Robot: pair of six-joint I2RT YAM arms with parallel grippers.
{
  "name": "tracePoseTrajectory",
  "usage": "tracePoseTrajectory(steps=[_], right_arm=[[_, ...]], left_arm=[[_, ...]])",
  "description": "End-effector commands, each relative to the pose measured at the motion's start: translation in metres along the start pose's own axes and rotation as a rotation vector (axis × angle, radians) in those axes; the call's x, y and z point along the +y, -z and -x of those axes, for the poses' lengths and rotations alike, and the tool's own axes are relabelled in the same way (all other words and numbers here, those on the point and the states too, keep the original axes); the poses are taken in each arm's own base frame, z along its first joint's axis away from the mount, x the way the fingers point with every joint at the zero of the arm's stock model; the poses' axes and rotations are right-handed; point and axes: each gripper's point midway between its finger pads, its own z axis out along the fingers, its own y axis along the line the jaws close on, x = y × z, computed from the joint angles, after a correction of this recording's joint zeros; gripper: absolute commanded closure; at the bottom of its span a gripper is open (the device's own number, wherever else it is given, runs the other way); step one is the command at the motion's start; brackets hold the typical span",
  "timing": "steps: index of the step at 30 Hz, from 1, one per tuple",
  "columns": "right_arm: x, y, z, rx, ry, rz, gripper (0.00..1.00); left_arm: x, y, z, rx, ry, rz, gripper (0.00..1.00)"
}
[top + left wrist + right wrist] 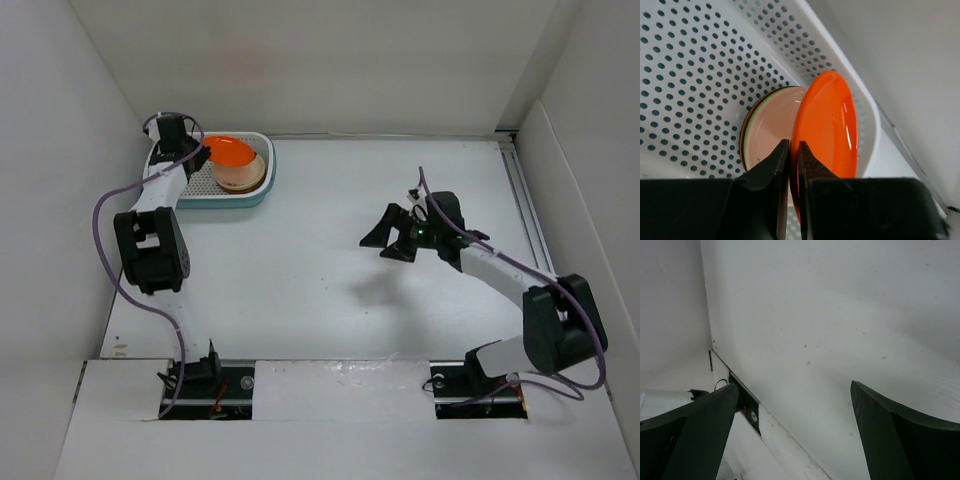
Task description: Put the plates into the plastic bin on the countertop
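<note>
Pinching the orange plate (827, 125) by its rim, left gripper (790, 150) holds it edge-on just ahead, above the stack (770, 132) in the bin (690, 75), likely for lowering; right gripper (792, 386) spread, empty.

Left arm (165, 190) and right arm (497, 268): white link tubes, bulky black joint housings. A purple cable (98, 218) loops along each to a black base (205, 385). Left gripper (793, 145) and right gripper (792, 386): matte black tapered fingers. Green lamp (422, 233) lit on right wrist.
</note>
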Motion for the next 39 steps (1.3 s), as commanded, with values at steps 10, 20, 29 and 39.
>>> tracePoseTrajectory(steps=[10, 20, 29, 39], right_arm=[[0.042, 0.066, 0.027, -0.146, 0.198, 0.032, 0.00], [0.067, 0.117, 0.037, -0.261, 0.279, -0.032, 0.00], [0.091, 0.187, 0.046, -0.506, 0.326, -0.211, 0.00], [0.111, 0.310, 0.027, -0.739, 0.378, -0.340, 0.00]], left_arm=[[-0.025, -0.012, 0.007, 0.034, -0.019, -0.083, 0.50], [-0.063, 0.035, 0.011, 0.070, -0.082, -0.079, 0.00], [-0.090, 0.122, -0.001, 0.061, -0.270, -0.049, 0.00], [-0.062, 0.303, -0.038, -0.039, -0.391, -0.239, 0.00]])
